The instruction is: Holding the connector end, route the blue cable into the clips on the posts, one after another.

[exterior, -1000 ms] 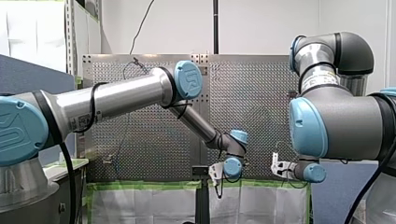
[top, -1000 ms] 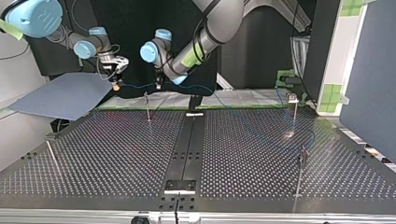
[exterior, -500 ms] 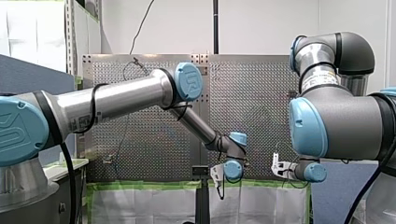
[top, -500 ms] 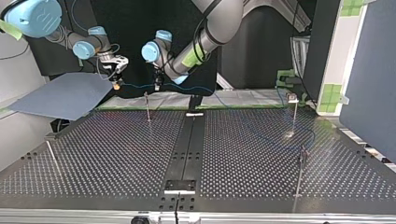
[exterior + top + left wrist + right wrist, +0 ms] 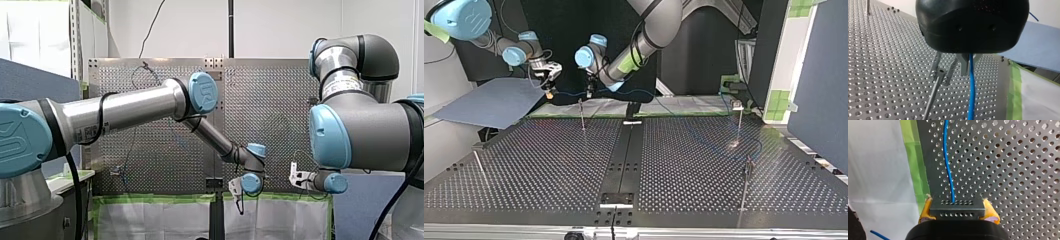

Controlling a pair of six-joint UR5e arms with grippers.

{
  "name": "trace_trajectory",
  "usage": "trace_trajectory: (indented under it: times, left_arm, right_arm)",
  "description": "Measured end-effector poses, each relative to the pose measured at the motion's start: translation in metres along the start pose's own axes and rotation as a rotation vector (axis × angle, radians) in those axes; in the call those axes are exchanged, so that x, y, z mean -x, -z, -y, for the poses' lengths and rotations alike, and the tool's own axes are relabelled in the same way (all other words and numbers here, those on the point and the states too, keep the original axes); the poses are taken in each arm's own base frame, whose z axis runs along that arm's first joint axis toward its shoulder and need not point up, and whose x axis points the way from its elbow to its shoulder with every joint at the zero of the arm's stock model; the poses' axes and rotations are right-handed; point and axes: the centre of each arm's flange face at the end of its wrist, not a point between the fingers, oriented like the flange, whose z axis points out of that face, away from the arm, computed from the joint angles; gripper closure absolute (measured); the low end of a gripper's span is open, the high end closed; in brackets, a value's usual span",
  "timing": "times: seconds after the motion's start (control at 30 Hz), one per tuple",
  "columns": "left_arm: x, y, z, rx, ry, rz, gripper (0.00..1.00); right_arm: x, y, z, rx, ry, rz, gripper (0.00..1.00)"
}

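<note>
The perforated table carries thin posts. The first post stands close to the edge on the arms' side, and the other posts stand nearer the remaining edges and corners.

My left arm and my right arm both reach down over the edge on the arms' side, either side of the first post, so the cable spans it between them.

My right gripper clamps the black connector between its yellow pads, just off the table's edge. That fixes the end and gives the line tension.

My left gripper has its metal fingers closed about the blue cable a little way along. It hangs just beside the clip on top of the first post.

The cable runs next to the clip and is not in it. As I judge it, the left grip sits this close so that a small sideways and downward move can seat the strand.
</note>
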Motion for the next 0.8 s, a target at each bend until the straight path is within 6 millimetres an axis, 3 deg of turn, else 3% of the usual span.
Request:
trace_trajectory:
  times: [0.8]
  left_arm:
    - [0.018, -0.016, -0.004, 0.012, 0.006, 0.03, 0.95]
  right_arm:
    - [-0.018, -0.019, -0.004, -0.014, 0.004, -0.025, 1.0]
